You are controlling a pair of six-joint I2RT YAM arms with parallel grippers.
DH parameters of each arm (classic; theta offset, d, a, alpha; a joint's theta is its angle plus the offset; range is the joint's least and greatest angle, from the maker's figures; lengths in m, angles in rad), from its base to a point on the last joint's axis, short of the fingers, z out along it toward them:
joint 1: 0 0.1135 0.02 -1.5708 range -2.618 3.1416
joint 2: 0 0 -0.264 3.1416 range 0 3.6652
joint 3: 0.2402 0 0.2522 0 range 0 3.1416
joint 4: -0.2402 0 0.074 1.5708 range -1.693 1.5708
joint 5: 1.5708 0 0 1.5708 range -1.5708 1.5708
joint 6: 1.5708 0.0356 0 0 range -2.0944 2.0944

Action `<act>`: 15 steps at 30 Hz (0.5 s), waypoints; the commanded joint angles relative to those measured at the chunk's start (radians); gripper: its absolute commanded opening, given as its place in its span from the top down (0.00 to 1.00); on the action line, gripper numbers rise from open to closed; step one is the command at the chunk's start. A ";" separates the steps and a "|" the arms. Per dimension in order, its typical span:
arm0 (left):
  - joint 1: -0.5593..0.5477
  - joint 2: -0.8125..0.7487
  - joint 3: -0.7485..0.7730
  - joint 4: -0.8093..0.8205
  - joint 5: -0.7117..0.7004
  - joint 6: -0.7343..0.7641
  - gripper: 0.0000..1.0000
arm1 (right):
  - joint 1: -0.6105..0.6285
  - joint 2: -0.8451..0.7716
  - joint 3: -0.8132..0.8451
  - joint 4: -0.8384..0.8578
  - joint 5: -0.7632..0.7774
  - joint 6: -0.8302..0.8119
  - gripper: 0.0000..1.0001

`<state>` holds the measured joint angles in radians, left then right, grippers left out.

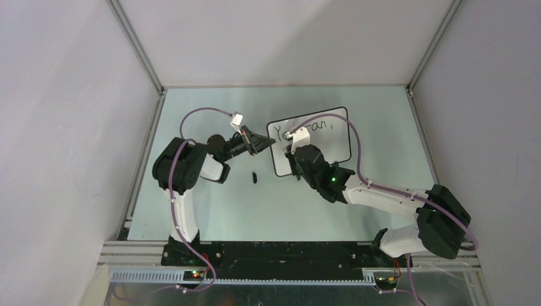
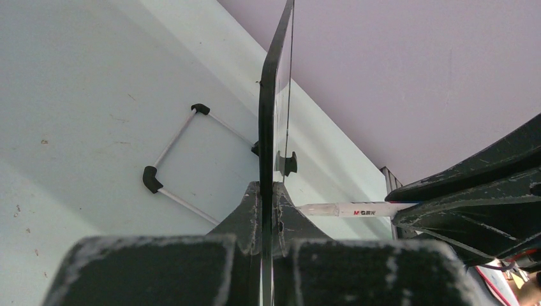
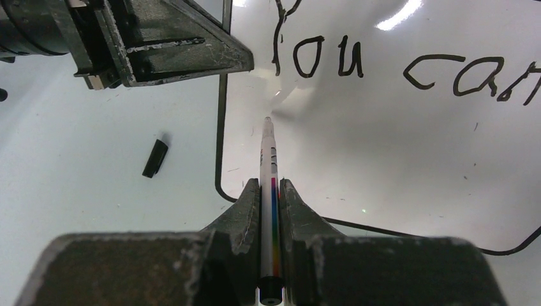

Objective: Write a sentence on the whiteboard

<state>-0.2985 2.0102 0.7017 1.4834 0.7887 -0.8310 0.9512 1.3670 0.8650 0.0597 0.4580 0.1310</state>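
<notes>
The whiteboard (image 1: 332, 137) stands tilted at the table's middle, with a thin black frame. Black handwriting on it reads "You can," (image 3: 389, 67); only this one line of the sentence shows. My left gripper (image 1: 263, 144) is shut on the whiteboard's left edge, seen edge-on in the left wrist view (image 2: 271, 108). My right gripper (image 1: 295, 153) is shut on a white marker (image 3: 269, 172) with a rainbow stripe. The marker's tip touches or hovers just at the board below the "Y". The marker also shows in the left wrist view (image 2: 348, 209).
The marker's black cap (image 1: 254, 176) lies on the table left of the board's lower corner; it also shows in the right wrist view (image 3: 155, 158). The board's wire stand with black feet (image 2: 151, 178) rests behind it. Enclosure walls surround the table.
</notes>
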 commanded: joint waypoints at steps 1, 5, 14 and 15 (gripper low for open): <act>0.008 -0.008 0.021 0.049 0.021 0.002 1.00 | -0.009 0.018 0.013 0.034 0.003 0.017 1.00; 0.009 -0.005 0.022 0.049 0.023 0.001 1.00 | -0.008 0.019 0.015 0.024 0.002 0.021 1.00; 0.009 -0.003 0.024 0.049 0.023 0.001 1.00 | -0.004 0.018 0.016 0.006 0.000 0.021 1.00; 0.009 -0.004 0.022 0.049 0.024 0.001 1.00 | -0.004 0.018 0.016 0.006 -0.004 0.021 1.00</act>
<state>-0.2985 2.0102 0.7017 1.4834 0.7891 -0.8310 0.9451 1.3853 0.8650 0.0494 0.4545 0.1455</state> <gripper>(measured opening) 0.023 0.134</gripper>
